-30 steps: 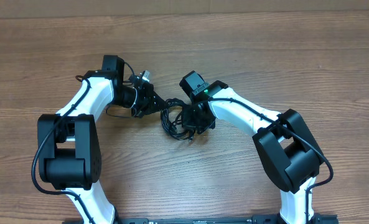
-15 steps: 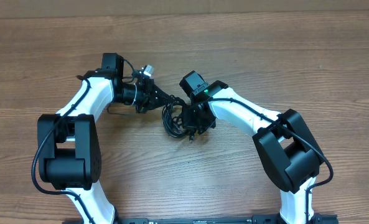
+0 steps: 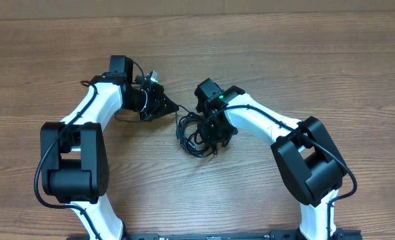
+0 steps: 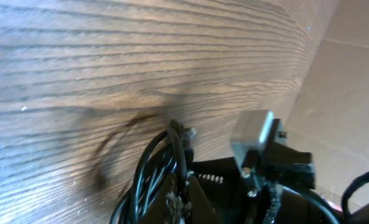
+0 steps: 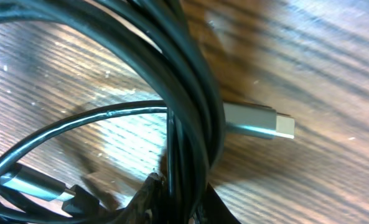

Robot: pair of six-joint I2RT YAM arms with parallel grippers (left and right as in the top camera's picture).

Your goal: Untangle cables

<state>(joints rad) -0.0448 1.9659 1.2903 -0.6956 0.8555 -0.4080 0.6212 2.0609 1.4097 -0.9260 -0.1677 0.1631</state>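
Observation:
The cables (image 3: 189,135) are thin black cords bunched in loose loops on the wood table between my two grippers. One strand runs up-left to my left gripper (image 3: 168,107), which is shut on that strand, pinched at its fingertips (image 4: 183,194). My right gripper (image 3: 209,139) sits on the right side of the bunch. In the right wrist view a thick bundle of cords (image 5: 193,118) passes between its fingers and fills the gap, and it is starting to open. A silver-tipped plug (image 5: 259,122) lies flat on the wood just behind the bundle.
A small grey cable plug sits at my left gripper, and shows as a grey box (image 4: 256,134) in the left wrist view. A brown cardboard wall (image 3: 197,7) borders the table's far edge. Bare wood table (image 3: 304,60) surrounds the arms.
My left gripper has turned, drawing its strand taut. The right gripper and the bunch have slid slightly toward the front, and the loops have spread a little.

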